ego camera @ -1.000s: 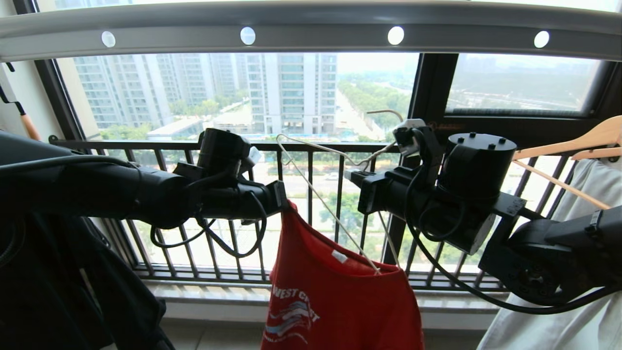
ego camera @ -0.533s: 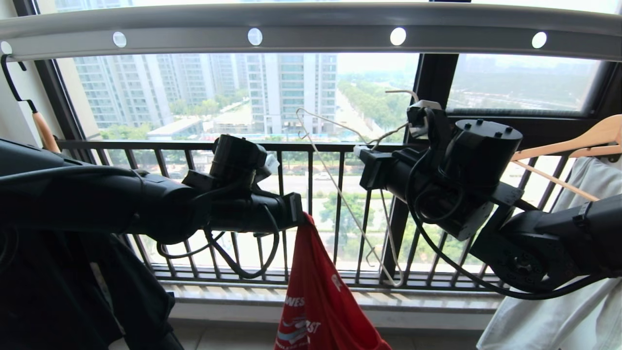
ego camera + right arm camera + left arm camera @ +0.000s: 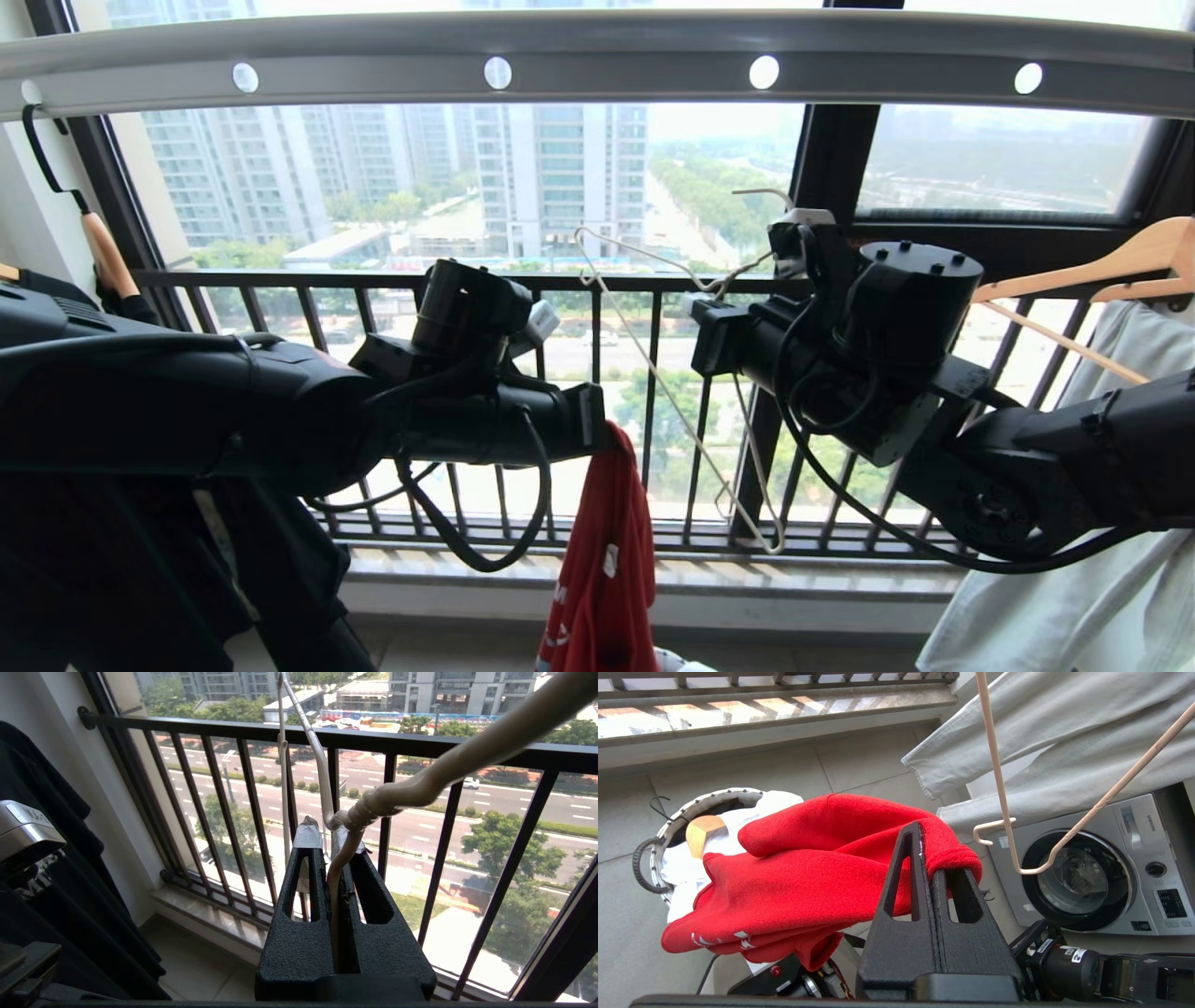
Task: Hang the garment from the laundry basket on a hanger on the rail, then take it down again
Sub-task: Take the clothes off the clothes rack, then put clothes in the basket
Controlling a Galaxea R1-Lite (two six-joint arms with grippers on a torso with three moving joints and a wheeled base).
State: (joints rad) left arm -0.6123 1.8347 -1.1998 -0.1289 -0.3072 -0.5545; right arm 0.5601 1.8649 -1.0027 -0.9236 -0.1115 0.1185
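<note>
The red garment (image 3: 602,551) hangs bunched from my left gripper (image 3: 607,431), which is shut on a fold of its edge (image 3: 943,844), below the rail (image 3: 597,56). In the left wrist view the garment (image 3: 798,872) droops above the laundry basket (image 3: 668,830) on the floor. My right gripper (image 3: 695,322) is shut on the twisted neck of the cream hanger (image 3: 345,858). The bare hanger (image 3: 653,364) is tilted in front of the railing, its hook (image 3: 761,194) free below the rail. The hanger (image 3: 999,788) is apart from the garment.
A black T-shirt (image 3: 140,560) hangs at the left under a wooden hanger (image 3: 103,252). A pale garment (image 3: 1074,579) on wooden hangers (image 3: 1083,271) hangs at the right. The dark railing (image 3: 420,746) stands ahead. A washing machine (image 3: 1087,872) stands below, and white laundry (image 3: 682,868) lies in the basket.
The garment has come off the hanger and now hangs from my left gripper alone, which moved right. The hanger, now bare, rose a little. The rail shifted slightly.
</note>
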